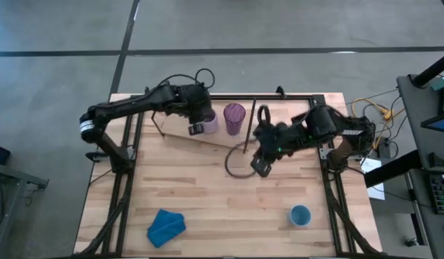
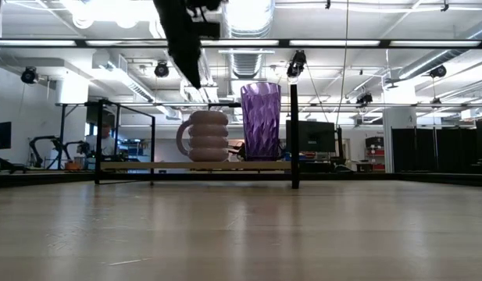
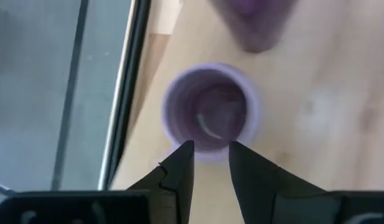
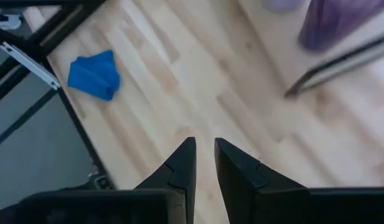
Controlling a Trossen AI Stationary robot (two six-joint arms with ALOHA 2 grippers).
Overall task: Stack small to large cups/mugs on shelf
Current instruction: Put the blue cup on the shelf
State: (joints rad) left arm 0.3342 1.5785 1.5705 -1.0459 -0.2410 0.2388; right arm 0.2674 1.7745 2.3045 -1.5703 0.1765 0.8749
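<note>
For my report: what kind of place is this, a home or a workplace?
Most likely a robotics lab or workshop: exposed ceiling ducts, a monitor behind the shelf, and another robot arm far back.

Light was even and fairly bright from overhead. In the low view, long ceiling lamps (image 2: pixel 225 16) glared white and washed out the upper middle, while the table (image 2: pixel 241 234) in the foreground was soft and out of focus, with a dull sheen. The tall purple tumbler (image 2: pixel 261 121) glowed where light passed through it, and the arm to the left of it showed only as a dark shape against the lamps. The high view was evenly lit, with faint shadows under the arms. In the left wrist view the lavender mug (image 3: pixel 210 115) was blurred, its rim smeared. In the right wrist view the blue cloth (image 4: pixel 94 75) was fairly sharp, but the far purple shapes were blurred.
</note>
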